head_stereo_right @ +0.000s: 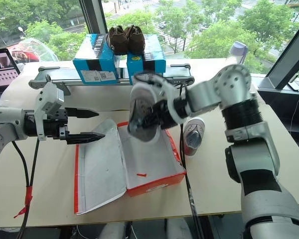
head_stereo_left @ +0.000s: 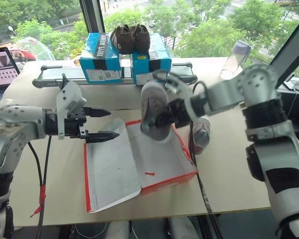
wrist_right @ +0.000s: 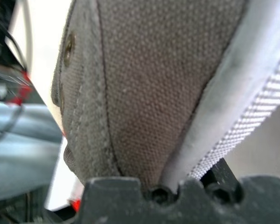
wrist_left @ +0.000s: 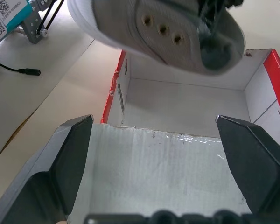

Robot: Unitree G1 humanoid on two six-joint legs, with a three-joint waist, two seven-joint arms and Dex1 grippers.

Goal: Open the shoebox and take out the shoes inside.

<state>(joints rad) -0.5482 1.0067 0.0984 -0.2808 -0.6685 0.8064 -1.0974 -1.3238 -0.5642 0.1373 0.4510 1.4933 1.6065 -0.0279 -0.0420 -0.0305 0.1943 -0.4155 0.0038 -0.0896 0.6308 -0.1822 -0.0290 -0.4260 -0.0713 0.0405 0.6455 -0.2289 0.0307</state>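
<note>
1. Right gripper (head_stereo_left: 165,118): its fingers are clamped on 1 grey shoe (head_stereo_left: 154,110), which is held in the air above the box (head_stereo_left: 162,164), upper turned toward the left gripper.
2. In the right wrist view, grey fabric and a white sole edge of that shoe (wrist_right: 154,93) are seen pressed right against the fingers.
3. Left gripper (head_stereo_left: 100,123): its 2 black fingers are spread wide apart with nothing between them, and it is held over the lid (head_stereo_left: 109,167), pointing toward the box.
4. In the left wrist view, the held shoe (wrist_left: 163,32) is seen above the box's white interior (wrist_left: 186,105).
5. The red box is lying open on the table (head_stereo_left: 229,184), its lid folded flat to the robot's left, white inside facing up.
6. A second shoe (head_stereo_left: 201,134) is lying on the table just beside the box's right wall.
7. At the table's far edge, 2 blue boxes (head_stereo_left: 100,59) are set side by side, with dark brown shoes (head_stereo_left: 130,38) on top.
8. A laptop (head_stereo_left: 1,74) is seen at the far left.
</note>
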